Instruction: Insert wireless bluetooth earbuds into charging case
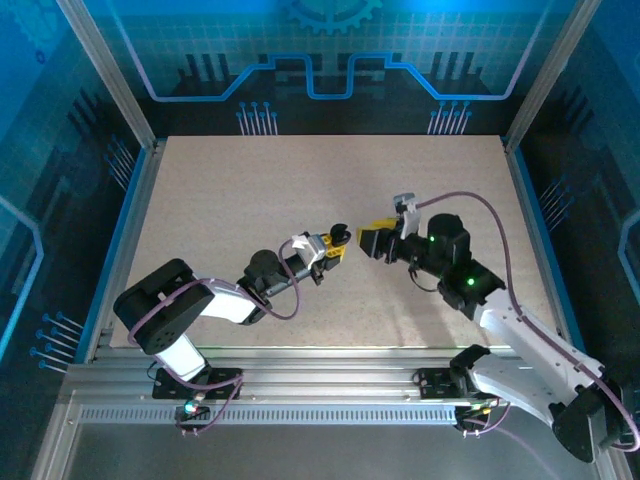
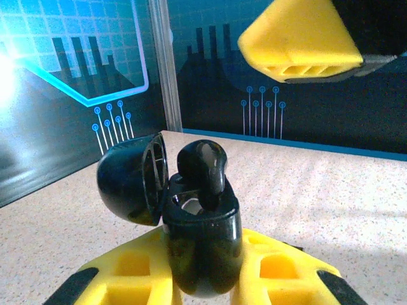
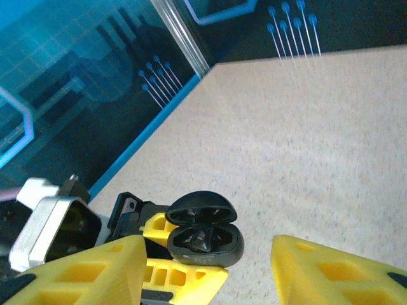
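My left gripper (image 1: 333, 245) is shut on the charging case (image 1: 339, 234), a glossy black shell held above the table. In the left wrist view the case (image 2: 203, 248) sits between the yellow fingers (image 2: 280, 273) with its lid (image 2: 130, 181) swung open to the left. One black earbud (image 2: 203, 166) stands in the case with its bulb sticking up above the rim. The right wrist view looks down into the open case (image 3: 206, 244) and shows the earbud (image 3: 205, 239) lying inside. My right gripper (image 1: 375, 240) stands open just to the right of the case, its fingers (image 3: 82, 273) empty.
The speckled beige table (image 1: 300, 180) spreads behind both grippers, bounded by metal posts (image 1: 110, 75) and dark blue patterned walls (image 1: 330, 50). A yellow finger of the right gripper (image 2: 299, 41) hangs above the case in the left wrist view.
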Robot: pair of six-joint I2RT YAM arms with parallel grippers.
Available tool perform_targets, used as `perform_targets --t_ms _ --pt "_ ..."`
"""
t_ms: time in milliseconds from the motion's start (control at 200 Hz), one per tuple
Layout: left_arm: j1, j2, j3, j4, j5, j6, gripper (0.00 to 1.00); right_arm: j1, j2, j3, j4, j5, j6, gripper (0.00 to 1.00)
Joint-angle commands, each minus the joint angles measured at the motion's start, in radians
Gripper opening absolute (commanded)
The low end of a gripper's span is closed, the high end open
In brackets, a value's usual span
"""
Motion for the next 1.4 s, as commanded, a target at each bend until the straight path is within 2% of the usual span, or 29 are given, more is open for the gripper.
perform_targets --t_ms 0,120,265,460,1391 --pt "0.002 0.010 -0.012 0.028 -0.014 0.064 0.12 -0.021 0.064 0.100 -0.250 -0.095 0.113 0.52" --pt "0.001 0.007 -0.017 0.021 -0.017 0.079 0.11 -0.021 0.113 0.166 -0.303 -0.167 0.173 0.51" --pt "0.002 0.005 -0.023 0.024 -0.017 0.083 0.12 -0.020 0.124 0.142 -0.201 -0.230 0.261 0.45" --pt "0.001 0.005 -0.022 0.033 -0.014 0.078 0.12 -0.017 0.167 0.124 -0.146 -0.256 0.304 0.43" --pt "0.000 0.004 -0.025 0.041 -0.014 0.065 0.12 -0.013 0.301 0.182 0.001 -0.330 0.331 0.39"
